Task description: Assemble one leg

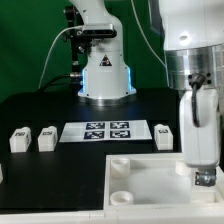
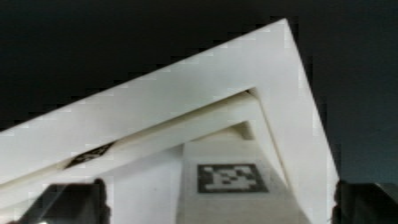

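Note:
A leg [image 2: 228, 178], a small white block with a black-and-white tag, stands between my fingers in the wrist view. The dark fingers [image 2: 71, 203] sit wide apart, with a gap to the leg on each side. My gripper [image 2: 217, 208] is open around it. In the exterior view my gripper [image 1: 202, 178] hangs low over the right part of the large white square piece [image 1: 150, 188], and a bit of the tagged leg [image 1: 205, 178] shows at its tips. The square piece's corner [image 2: 196, 90] fills the wrist view behind the leg.
Two more legs [image 1: 20, 140] [image 1: 46, 137] stand at the exterior view's left, and another [image 1: 165, 133] right of the marker board [image 1: 95, 130]. The robot base [image 1: 105, 75] stands at the back. Round sockets [image 1: 120, 166] show on the square piece's left side.

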You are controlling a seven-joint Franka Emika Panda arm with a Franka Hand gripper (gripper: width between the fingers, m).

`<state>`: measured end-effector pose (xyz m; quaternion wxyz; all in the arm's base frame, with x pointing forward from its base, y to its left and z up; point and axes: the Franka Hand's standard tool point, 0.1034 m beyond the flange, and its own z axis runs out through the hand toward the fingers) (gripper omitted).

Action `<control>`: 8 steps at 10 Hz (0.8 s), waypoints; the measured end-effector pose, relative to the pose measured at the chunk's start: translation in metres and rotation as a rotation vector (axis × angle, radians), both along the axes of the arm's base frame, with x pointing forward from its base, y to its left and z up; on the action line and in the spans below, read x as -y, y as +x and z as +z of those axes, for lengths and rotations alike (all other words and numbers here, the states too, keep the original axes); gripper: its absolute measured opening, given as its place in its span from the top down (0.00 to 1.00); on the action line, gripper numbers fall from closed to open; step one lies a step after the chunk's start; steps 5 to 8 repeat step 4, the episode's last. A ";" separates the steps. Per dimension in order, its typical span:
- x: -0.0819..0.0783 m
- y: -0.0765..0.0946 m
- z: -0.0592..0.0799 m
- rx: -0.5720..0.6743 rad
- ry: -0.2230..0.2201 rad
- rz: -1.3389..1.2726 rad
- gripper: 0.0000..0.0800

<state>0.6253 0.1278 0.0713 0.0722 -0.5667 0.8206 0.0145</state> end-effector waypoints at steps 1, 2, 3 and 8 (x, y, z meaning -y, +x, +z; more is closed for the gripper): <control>-0.007 -0.005 0.007 0.002 0.005 0.011 0.19; -0.011 -0.008 0.012 0.002 0.010 0.017 0.19; -0.012 -0.008 0.011 -0.004 0.010 0.019 0.19; -0.011 -0.009 0.009 -0.005 0.009 0.020 0.19</control>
